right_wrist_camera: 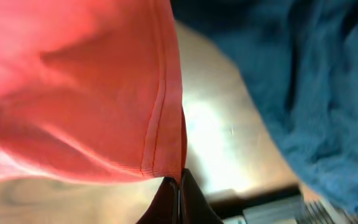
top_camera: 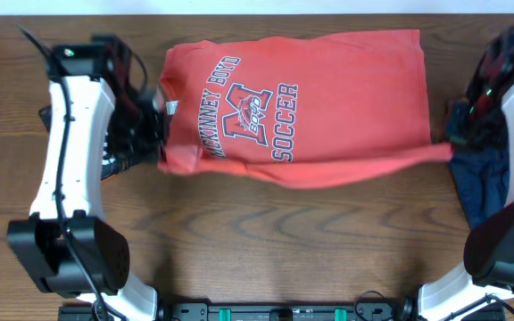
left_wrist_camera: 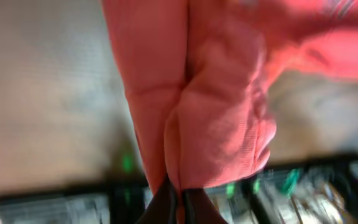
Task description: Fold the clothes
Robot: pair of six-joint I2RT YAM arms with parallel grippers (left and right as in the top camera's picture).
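A red T-shirt (top_camera: 310,98) with "McKinney Boyd Soccer" print lies stretched across the back of the wooden table, its front edge lifted between the two grippers. My left gripper (top_camera: 156,153) is shut on the shirt's left end; the left wrist view shows bunched red cloth (left_wrist_camera: 210,106) pinched in the black jaws (left_wrist_camera: 178,202). My right gripper (top_camera: 453,147) is shut on the shirt's right corner; the right wrist view shows the hemmed red edge (right_wrist_camera: 160,112) held between the jaws (right_wrist_camera: 179,190).
A dark blue garment (top_camera: 482,183) lies crumpled at the right edge of the table, under the right arm, and shows in the right wrist view (right_wrist_camera: 316,93). Bare wooden tabletop (top_camera: 293,241) lies in front of the shirt.
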